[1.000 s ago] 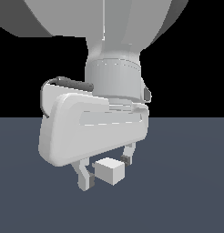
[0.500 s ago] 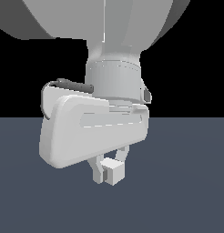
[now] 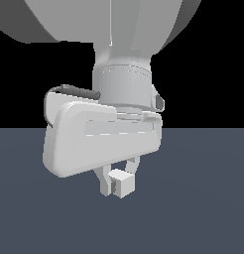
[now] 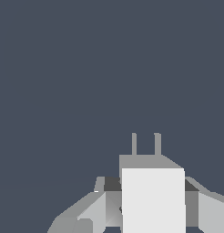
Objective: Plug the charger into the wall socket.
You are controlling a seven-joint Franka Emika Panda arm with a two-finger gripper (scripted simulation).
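The charger (image 3: 122,183) is a small off-white block, nearly a cube, plain except on its pronged face. In the wrist view (image 4: 152,200) its broad pale face fills the near foreground, a greyer face slopes away behind it, and two short thin prongs stand out of that far face side by side, pointing away from the camera over bare slate-blue ground. In the exterior view the prongs cannot be made out — the block just looks like a clean little box with its lit top face turned up and a shaded corner toward the onlooker.

The gripper (image 3: 117,179) hangs under the big white hand of the arm (image 3: 101,136), and its fingers (image 3: 102,182) are drawn in against the block. One finger shows at about nine o'clock of the charger in the exterior view, touching its side; the other comes down at roughly twelve to one o'clock behind it, mostly hidden by the block itself. In the wrist view grey finger parts flank the charger on both sides, dark pads pressed to its flanks — so the jaws stand narrow, closed onto the block with no visible gap. The charger sits at the fingertips, its lower edge level with or just below them, seemingly clear of the dark floor (image 3: 203,208).
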